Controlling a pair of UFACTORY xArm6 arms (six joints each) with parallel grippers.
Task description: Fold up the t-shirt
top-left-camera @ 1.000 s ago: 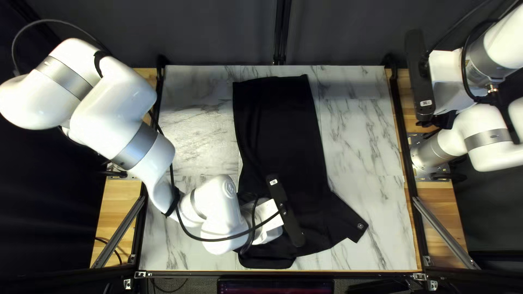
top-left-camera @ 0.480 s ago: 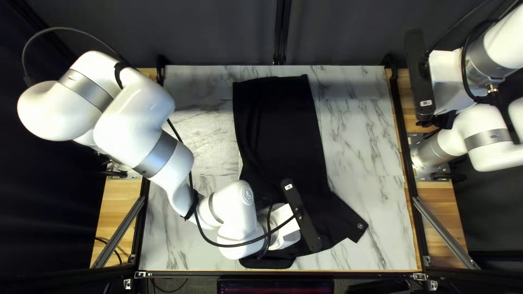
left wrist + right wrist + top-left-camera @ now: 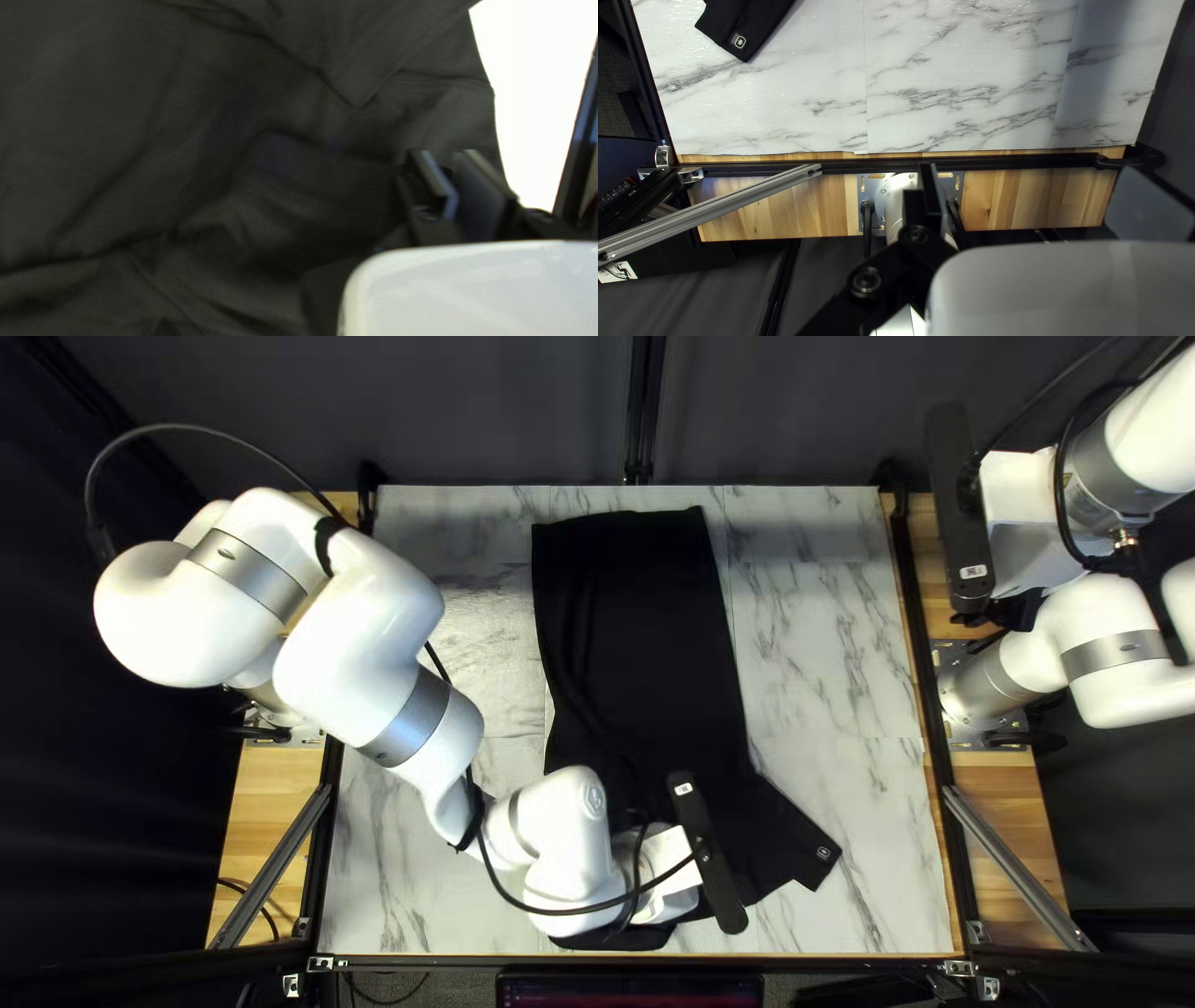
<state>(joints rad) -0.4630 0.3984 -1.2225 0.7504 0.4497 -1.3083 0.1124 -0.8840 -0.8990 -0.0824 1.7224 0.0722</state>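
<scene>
My left gripper point(image 3: 666, 865) is low over the near end of the black t-shirt point(image 3: 641, 635). In its own wrist view its two fingers stand a little apart, with a narrow gap between them, and I see no cloth pinched there. Wrinkled black fabric spreads under and around it, and just ahead is a pointed flap point(image 3: 358, 84) lying on the cloth. Beyond the shirt's edge the counter point(image 3: 822, 660) shows as a bright patch.

The shirt lies lengthwise on the marble-patterned counter, its straight-cut end close to the far edge and its rounded end close to the near edge. One sleeve point(image 3: 797, 831) angles out toward the near right corner, with a small light logo point(image 3: 823, 851) by its hem. My left arm point(image 3: 361, 610) reaches in from the left edge and hides part of the near end.

My right gripper point(image 3: 1015, 607) is raised by the right edge, well apart from the shirt. Its fingers are spread wide with nothing between them. Under it I see the wooden border point(image 3: 772, 211) and a metal strut point(image 3: 722, 208); the sleeve tip lies beyond, out on the marble-patterned surface.
</scene>
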